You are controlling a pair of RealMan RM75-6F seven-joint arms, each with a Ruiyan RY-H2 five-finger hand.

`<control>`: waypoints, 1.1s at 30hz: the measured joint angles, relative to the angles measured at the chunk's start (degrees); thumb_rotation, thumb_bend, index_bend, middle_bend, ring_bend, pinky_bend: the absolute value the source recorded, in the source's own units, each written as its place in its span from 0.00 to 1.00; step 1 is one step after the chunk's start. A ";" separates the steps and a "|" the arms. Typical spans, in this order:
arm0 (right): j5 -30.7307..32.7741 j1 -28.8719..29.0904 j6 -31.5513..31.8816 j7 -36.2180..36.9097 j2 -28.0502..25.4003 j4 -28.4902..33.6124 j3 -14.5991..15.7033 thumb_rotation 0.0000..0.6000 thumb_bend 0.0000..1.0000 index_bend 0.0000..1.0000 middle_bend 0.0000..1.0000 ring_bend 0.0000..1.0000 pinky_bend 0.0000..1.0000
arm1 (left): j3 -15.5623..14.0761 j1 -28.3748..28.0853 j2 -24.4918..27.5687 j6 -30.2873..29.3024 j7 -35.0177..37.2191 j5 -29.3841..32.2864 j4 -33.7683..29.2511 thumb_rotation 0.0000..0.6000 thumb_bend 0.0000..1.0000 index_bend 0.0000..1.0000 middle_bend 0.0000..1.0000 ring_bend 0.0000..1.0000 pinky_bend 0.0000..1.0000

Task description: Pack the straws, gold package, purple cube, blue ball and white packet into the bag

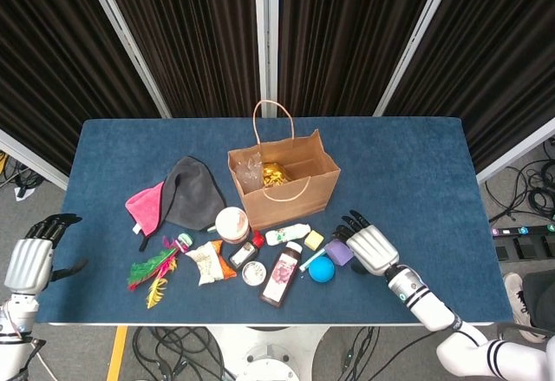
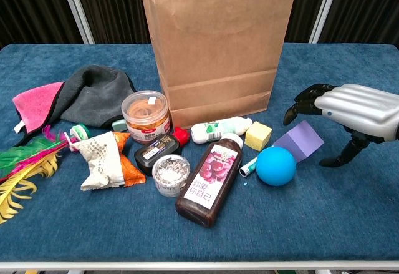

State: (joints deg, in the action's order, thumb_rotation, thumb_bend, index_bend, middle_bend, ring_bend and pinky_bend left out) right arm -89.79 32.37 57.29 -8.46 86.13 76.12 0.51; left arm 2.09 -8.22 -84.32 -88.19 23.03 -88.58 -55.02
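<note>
We make out Chinese characters, roughly 你爱你自己, on the dark bottle's (image 2: 209, 181) pink label, other labels too small for us to read

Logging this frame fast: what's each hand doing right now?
Left hand: open, holding nothing, off the table's left edge.
Right hand: open, fingers spread above the purple cube, holding nothing.

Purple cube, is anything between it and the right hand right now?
Nothing visible. The right hand hovers open just right of the purple cube, fingertips above its upper right edge. The blue ball touches the cube's lower left side, away from the hand.
</note>
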 measured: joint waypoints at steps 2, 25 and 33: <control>-0.47 0.01 0.86 0.27 0.73 -0.84 -0.06 1.00 0.12 0.38 0.32 0.18 0.07 | -0.01 0.04 0.01 -0.03 0.02 0.01 0.05 1.00 0.19 0.30 0.34 0.22 0.27; -6.23 -2.16 16.84 0.63 -11.02 14.50 -3.76 1.00 0.20 0.58 0.45 0.31 0.18 | 0.03 -0.44 0.16 -0.42 -0.11 -0.71 -2.08 1.00 0.19 0.30 0.34 0.22 0.27; -6.32 -0.74 22.31 -3.76 -21.62 31.42 -14.09 1.00 0.19 0.58 0.45 0.31 0.18 | -0.01 -0.65 0.56 -0.43 -0.71 -0.94 -2.89 1.00 0.19 0.30 0.34 0.22 0.27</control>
State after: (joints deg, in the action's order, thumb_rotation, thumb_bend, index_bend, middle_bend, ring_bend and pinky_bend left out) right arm -96.11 31.63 79.61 -12.22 64.51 107.54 -13.58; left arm 2.08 -8.87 -83.76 -88.62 22.32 -89.51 -57.91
